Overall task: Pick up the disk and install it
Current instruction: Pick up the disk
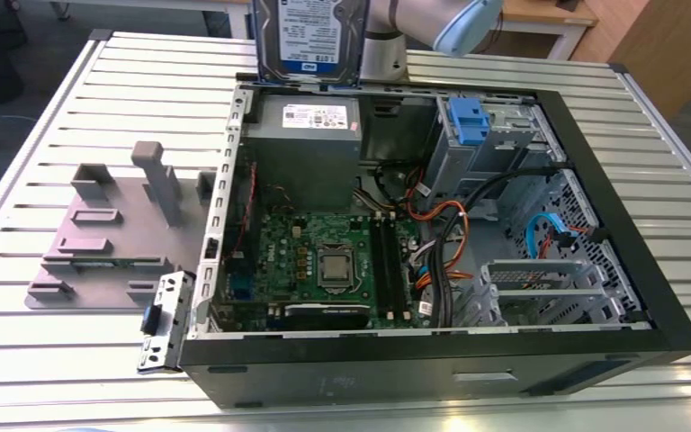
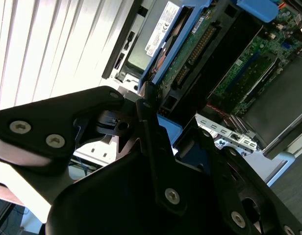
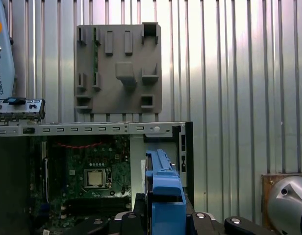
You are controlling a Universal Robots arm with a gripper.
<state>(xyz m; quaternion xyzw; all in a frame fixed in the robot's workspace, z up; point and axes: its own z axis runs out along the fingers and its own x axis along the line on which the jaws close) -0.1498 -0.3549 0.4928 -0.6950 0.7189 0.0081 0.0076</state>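
pincer is closed hard on the disk, jaws clamping its blue rail edge, nothing else in them. disk hangs on edge in the air above the back rim of the open computer case, just over the power supply. my call, carry step: i'd go slow, avoid tilting it, and stay clear of the cables.

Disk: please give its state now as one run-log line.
disk: held upright above open computer case | gripper: shut on disk | installed: not yet
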